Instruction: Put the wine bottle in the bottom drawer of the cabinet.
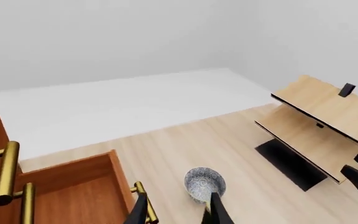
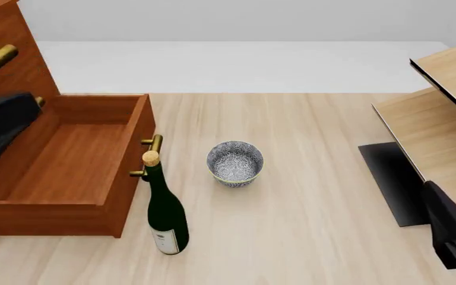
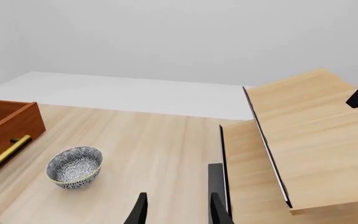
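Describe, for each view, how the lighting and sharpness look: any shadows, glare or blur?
Front view: flat, even light, everything sharp; the wine bottle shows only a soft sheen and casts hardly any shadow on the table. Left wrist view: crisp and shadowless around the bowl. Right wrist view: likewise sharp, no glare on the shelf unit.

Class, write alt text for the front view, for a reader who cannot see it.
A dark green wine bottle stands upright on a light wood table, right beside the brass-handled front of the open, empty bottom drawer of a reddish-brown cabinet. A patterned bowl sits to its right, a pale shelf unit further right.
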